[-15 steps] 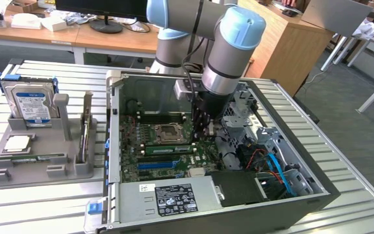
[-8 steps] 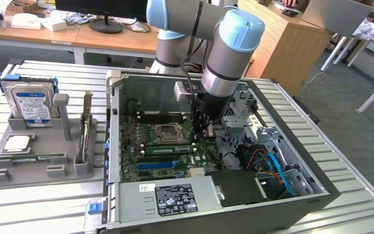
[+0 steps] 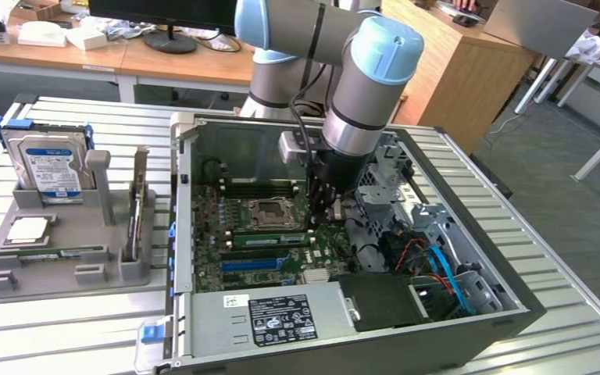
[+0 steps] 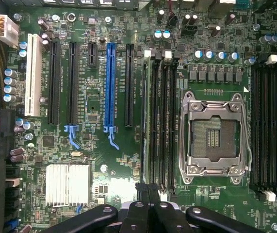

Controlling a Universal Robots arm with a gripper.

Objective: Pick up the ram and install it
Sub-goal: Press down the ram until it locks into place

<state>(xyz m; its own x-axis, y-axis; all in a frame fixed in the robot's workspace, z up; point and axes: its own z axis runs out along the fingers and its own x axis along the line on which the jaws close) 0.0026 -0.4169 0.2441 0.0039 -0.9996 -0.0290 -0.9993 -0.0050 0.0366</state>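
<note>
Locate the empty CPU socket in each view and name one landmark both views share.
Exterior view: CPU socket sits centrally inside the open case.
Wrist view: CPU socket, silver-framed, lies between two banks of black memory slots.
Shared landmark: the blue expansion slot.

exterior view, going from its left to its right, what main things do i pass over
hard drive → CPU socket → pincer → blue cables
</note>
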